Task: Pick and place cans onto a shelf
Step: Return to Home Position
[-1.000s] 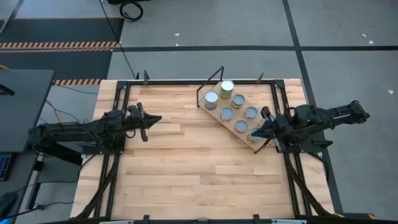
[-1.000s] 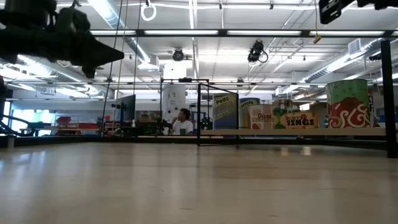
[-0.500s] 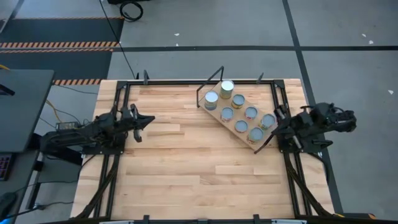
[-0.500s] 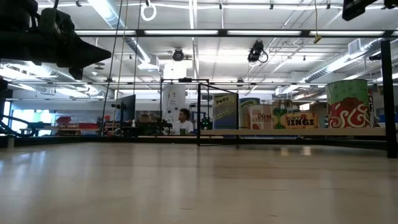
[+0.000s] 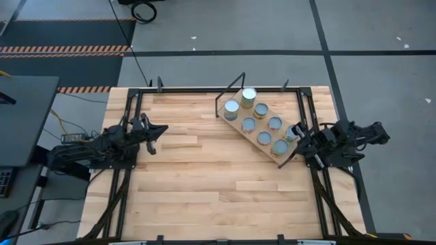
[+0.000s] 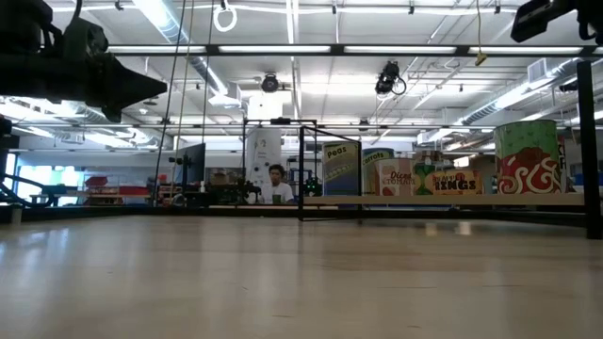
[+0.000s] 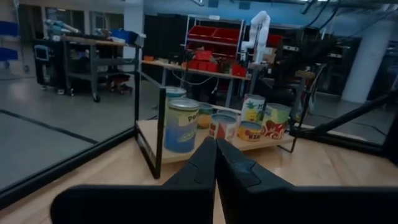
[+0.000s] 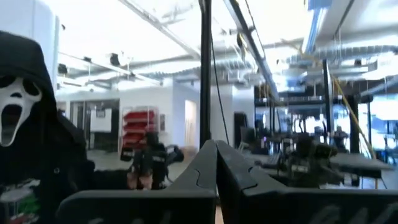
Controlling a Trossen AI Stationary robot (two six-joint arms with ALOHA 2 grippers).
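Observation:
The shelf (image 5: 240, 126) is a light wood board on a black wire frame, standing slantwise at the table's far right. Several cans stand upright on it, among them a greenish one (image 5: 248, 96) at its far end and one (image 5: 293, 132) at its near right end. The shelf (image 6: 377, 200) and the cans also show in the low view and in the left wrist view (image 7: 186, 124). My left gripper (image 5: 163, 128) is shut and empty, raised over the table's left side and pointing at the shelf. My right gripper (image 5: 297, 141) is shut and empty, just right of the shelf's near end.
A black frame rail (image 5: 204, 88) runs around the tabletop's edges. The middle and near part of the wooden tabletop (image 5: 211, 184) lies between the two arms. A person (image 6: 275, 184) sits in the room far behind the table.
My right gripper has drawn back from over the shelf's near end toward the table's right edge, uncovering the can that stands there. My left gripper has drawn back a little toward the table's left edge.

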